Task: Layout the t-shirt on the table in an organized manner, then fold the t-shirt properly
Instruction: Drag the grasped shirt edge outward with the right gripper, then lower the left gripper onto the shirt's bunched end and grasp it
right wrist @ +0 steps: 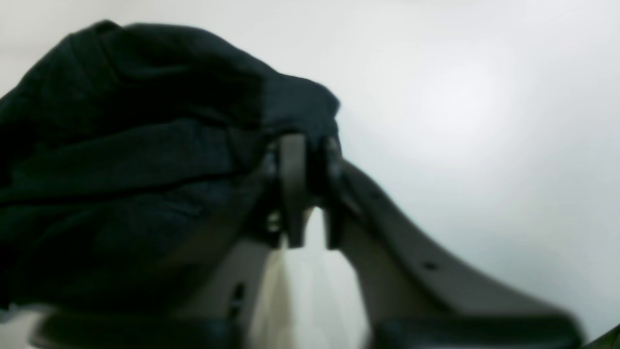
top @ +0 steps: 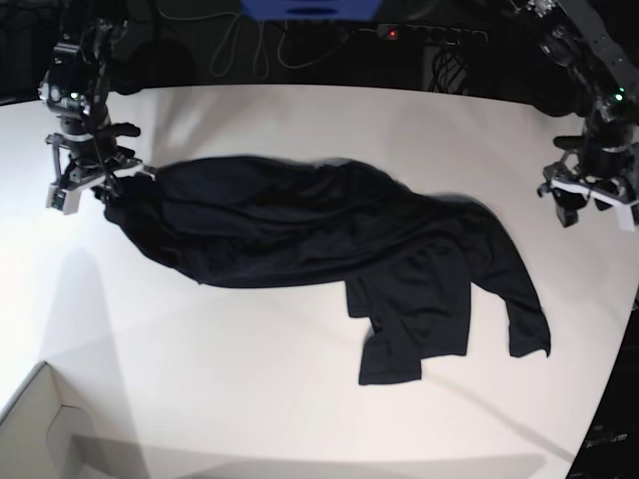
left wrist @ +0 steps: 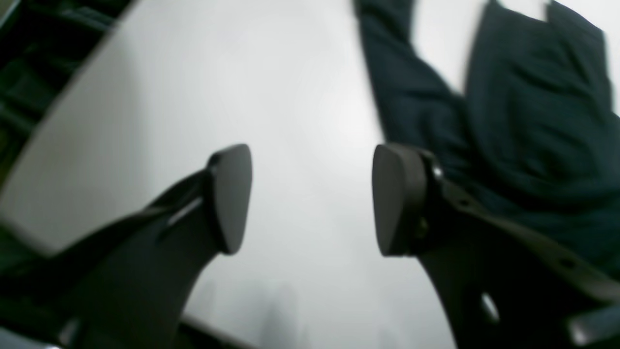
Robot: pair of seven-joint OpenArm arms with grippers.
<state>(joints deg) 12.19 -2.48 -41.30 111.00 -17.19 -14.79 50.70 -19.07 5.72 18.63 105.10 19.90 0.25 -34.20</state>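
left wrist view: left gripper hangs over bare table, jaws wide apart, nothing between the flat dark pads; the shirt lies off to one side, soft, blurred.

right wrist view: right gripper sits at the shirt's edge, jaws nearly together with a thin gap; dark cloth bunches over the tips, though whether it's truly pinched i can't tell.

base view: shirt sprawled mid-table, thin black fabric, rumpled and twisted, sleeves crooked. my read: layout barely begun, flattening and every fold remain.
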